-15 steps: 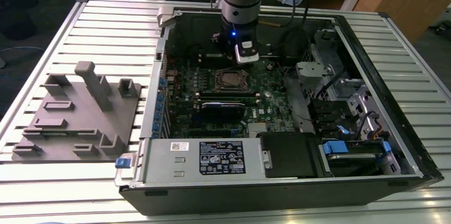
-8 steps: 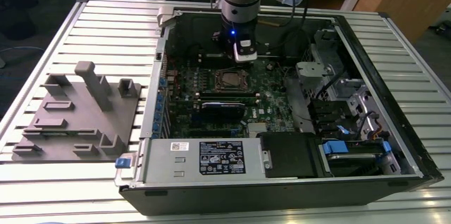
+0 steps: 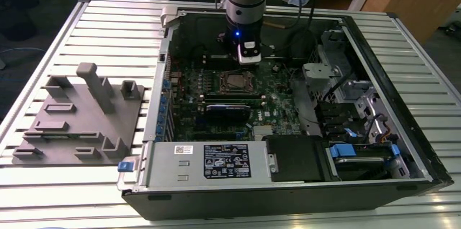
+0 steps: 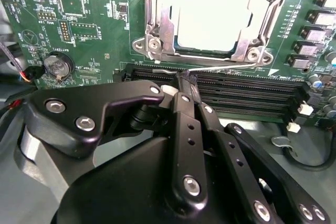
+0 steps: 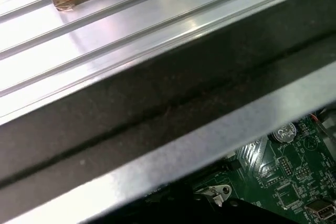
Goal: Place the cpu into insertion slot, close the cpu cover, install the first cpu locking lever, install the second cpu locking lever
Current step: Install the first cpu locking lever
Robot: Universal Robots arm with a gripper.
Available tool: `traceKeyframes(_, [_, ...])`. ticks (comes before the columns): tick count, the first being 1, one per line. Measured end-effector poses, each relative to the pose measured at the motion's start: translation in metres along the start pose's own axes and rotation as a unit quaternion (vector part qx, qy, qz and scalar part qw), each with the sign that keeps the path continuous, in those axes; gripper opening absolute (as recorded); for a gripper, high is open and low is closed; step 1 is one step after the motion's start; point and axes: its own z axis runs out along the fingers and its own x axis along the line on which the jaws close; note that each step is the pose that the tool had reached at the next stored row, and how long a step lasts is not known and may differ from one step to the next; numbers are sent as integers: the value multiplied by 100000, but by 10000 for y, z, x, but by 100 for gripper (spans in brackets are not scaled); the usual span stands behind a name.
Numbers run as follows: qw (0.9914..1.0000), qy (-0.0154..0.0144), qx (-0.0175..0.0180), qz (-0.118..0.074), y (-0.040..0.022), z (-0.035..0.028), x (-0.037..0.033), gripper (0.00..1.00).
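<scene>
**A:** Pincer (image 4: 184, 80), black, two-fingered, metal: state?

**B:** Fingers drawn together, no gap. Tips rest against the thin silver wire locking lever (image 4: 220, 67). Pinching or only pressing: cannot tell.

**A:** Beyond it?

**B:** The cpu (image 4: 212, 14), a pale silver square chip, sits in the dark-rimmed insertion slot (image 4: 210, 52). The grey metal-frame cpu cover (image 4: 164, 27) is down over it, on the green motherboard (image 4: 89, 19).

**A:** Step?

**B:** Lever installation, judged. It calls for steady pressure without slipping off the wire.

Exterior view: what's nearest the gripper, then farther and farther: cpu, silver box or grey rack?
1. cpu, right beside the gripper.
2. silver box, at the near end of the case.
3. grey rack, outside the case, at the exterior view's left.
</scene>
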Motion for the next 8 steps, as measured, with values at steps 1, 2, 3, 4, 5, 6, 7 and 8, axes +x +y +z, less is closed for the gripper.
traceKeyframes(1, [100000, -28, 19, 40, -1, 2, 1, 11])
traceKeyframes(2, [100000, -60, 27, 55, -3, 4, 4, 11])
traceKeyframes(3, [100000, -104, 31, 47, -5, 6, 8, 11])
traceKeyframes(4, [100000, -162, 45, 30, -8, 8, 13, 11])
traceKeyframes(5, [100000, -216, 61, 21, -10, 9, 18, 11])
traceKeyframes(6, [100000, -267, 77, 8, -12, 12, 21, 11])
traceKeyframes(7, [99999, -323, 112, 1, -13, 15, 24, 11])
traceKeyframes(8, [99999, -397, 196, -11, -14, 19, 25, 11])
